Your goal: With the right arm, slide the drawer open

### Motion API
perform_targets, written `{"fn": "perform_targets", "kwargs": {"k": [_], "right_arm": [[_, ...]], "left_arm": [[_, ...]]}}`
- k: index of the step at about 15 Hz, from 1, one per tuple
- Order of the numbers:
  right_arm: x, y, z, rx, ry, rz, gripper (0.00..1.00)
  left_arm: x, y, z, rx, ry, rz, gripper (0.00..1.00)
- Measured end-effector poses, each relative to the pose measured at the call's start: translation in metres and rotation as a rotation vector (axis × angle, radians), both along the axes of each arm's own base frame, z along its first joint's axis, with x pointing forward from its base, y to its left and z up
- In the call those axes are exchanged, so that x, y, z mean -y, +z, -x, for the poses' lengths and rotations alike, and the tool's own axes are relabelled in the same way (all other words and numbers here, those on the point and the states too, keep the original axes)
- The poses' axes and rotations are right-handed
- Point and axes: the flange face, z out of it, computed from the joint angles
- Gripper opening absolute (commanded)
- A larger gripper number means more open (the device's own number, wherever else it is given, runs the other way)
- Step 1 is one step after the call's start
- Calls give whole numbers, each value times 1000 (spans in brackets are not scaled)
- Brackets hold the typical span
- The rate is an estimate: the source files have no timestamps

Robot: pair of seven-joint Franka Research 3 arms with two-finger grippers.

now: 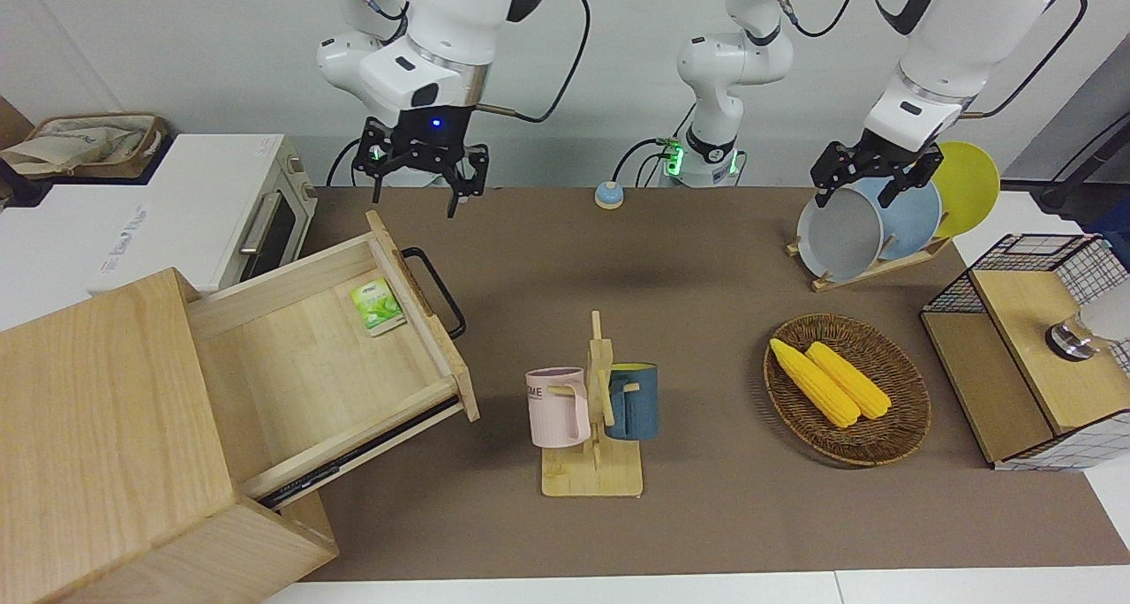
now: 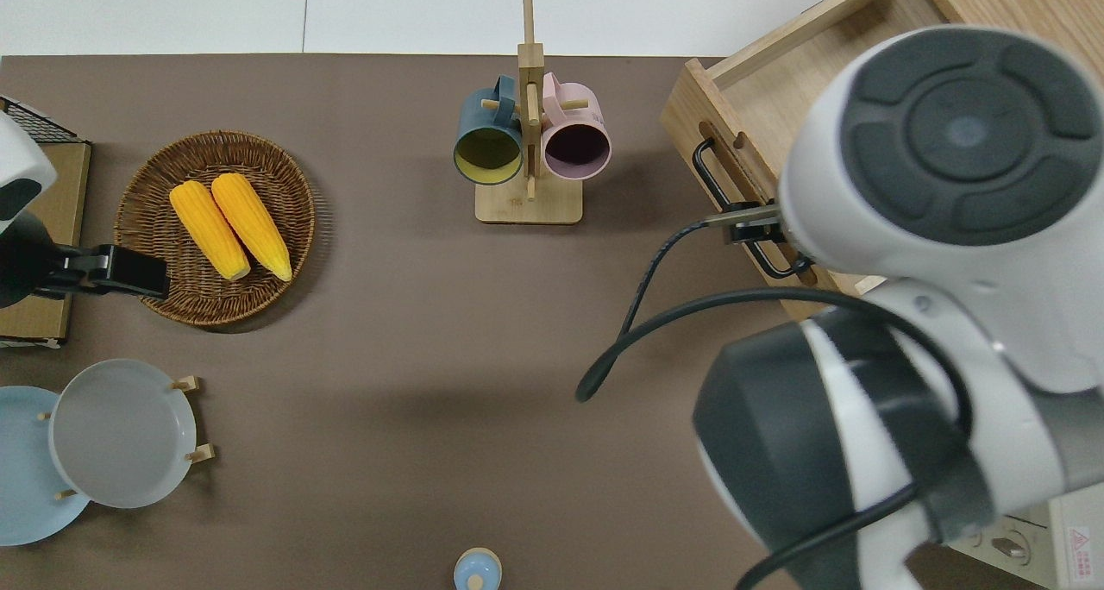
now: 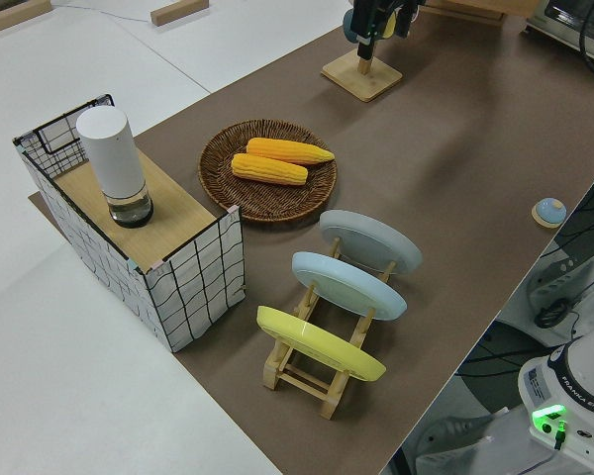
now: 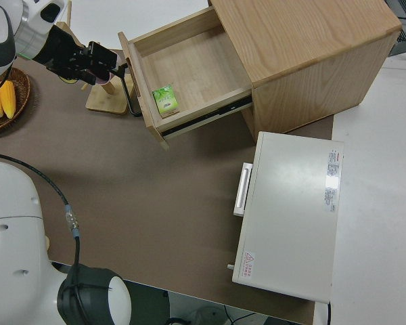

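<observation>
The pale-wood drawer (image 1: 309,357) stands pulled far out of the big pale-wood cabinet (image 1: 97,427); it also shows in the right side view (image 4: 189,74). Its black bar handle (image 1: 439,290) faces the table's middle. A green packet (image 1: 377,305) lies inside, against the drawer's front panel. My right gripper (image 1: 419,184), with a blue light, is open, empty and up in the air. In the overhead view it (image 2: 749,225) is over the handle's end (image 2: 709,172) nearer to the robots, mostly hidden by the arm. It touches nothing. My left arm is parked, its gripper (image 1: 870,184) empty.
A white toaster oven (image 1: 221,207) stands beside the cabinet, nearer to the robots. A mug rack (image 1: 593,410) with two mugs stands mid-table. A basket of corn (image 1: 847,388), a plate rack (image 1: 883,220) and a wire-grid box (image 1: 1033,348) are toward the left arm's end. A small blue bell (image 1: 607,195) sits near the robots.
</observation>
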Motion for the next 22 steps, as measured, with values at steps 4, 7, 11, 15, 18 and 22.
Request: {"fn": "perform_targets", "kwargs": {"k": [4, 7, 11, 15, 18, 22], "right_arm": [[74, 1, -18, -71, -52, -202, 985], [144, -1, -30, -98, -53, -303, 985], [174, -15, -35, -129, -49, -332, 985], [176, -27, -36, -147, -53, -331, 987], [178, -30, -36, -152, -56, -327, 987], [181, -35, -38, -158, -61, -315, 987]], "left_arm": [[0, 0, 0, 0, 0, 0, 993], [0, 0, 0, 0, 0, 0, 993], [0, 0, 0, 0, 0, 0, 993], [0, 0, 0, 0, 0, 0, 993], [0, 0, 0, 0, 0, 0, 993], [0, 0, 0, 0, 0, 0, 993]]}}
